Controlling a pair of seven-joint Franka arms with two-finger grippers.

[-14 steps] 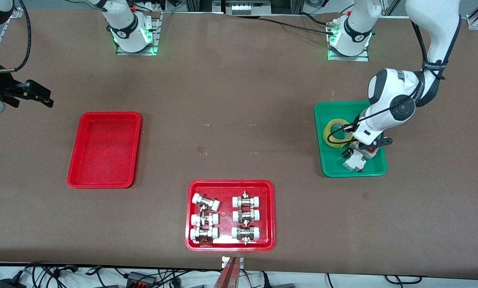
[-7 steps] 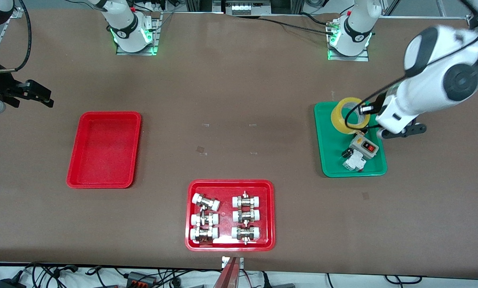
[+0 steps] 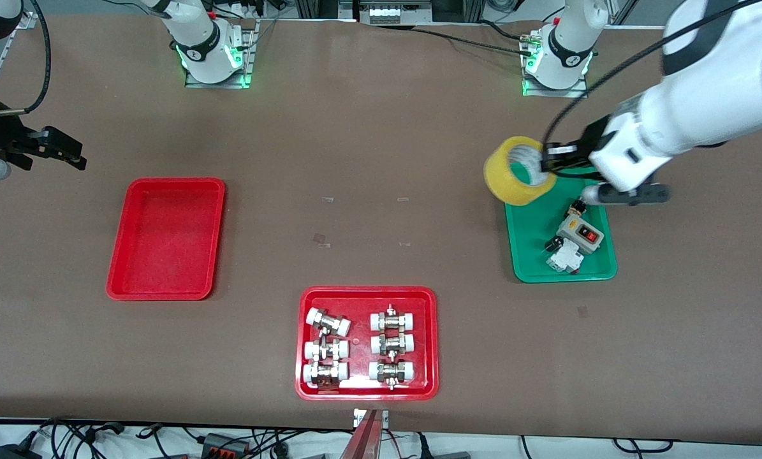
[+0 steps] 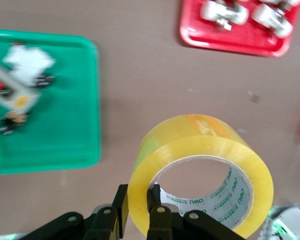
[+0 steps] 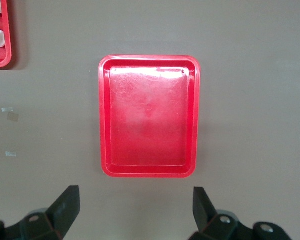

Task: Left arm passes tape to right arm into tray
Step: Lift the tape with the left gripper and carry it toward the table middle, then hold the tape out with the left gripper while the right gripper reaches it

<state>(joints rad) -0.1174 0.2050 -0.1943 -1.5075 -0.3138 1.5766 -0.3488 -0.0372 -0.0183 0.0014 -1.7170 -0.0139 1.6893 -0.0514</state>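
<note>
My left gripper point(image 3: 549, 159) is shut on the wall of the yellow tape roll point(image 3: 518, 170) and holds it in the air over the green tray's point(image 3: 528, 252) edge nearest the robots' bases. In the left wrist view one finger is inside the tape's point(image 4: 200, 160) hole and one outside, around my left gripper point(image 4: 138, 200). The plain red tray point(image 3: 165, 237) lies empty toward the right arm's end of the table. My right gripper point(image 3: 58, 148) is open and waits in the air beside that tray; in the right wrist view its fingers point(image 5: 67, 202) stand wide apart before the tray point(image 5: 149, 116).
The green tray holds a grey switch box point(image 3: 580, 233) and a white breaker point(image 3: 562, 258). A red tray point(image 3: 366, 389) with several white-capped metal fittings point(image 3: 326, 347) lies near the table's front edge, at the middle.
My left gripper has lifted the tape out of the green tray and carried it up and toward the right arm's end. The right arm has not moved.
</note>
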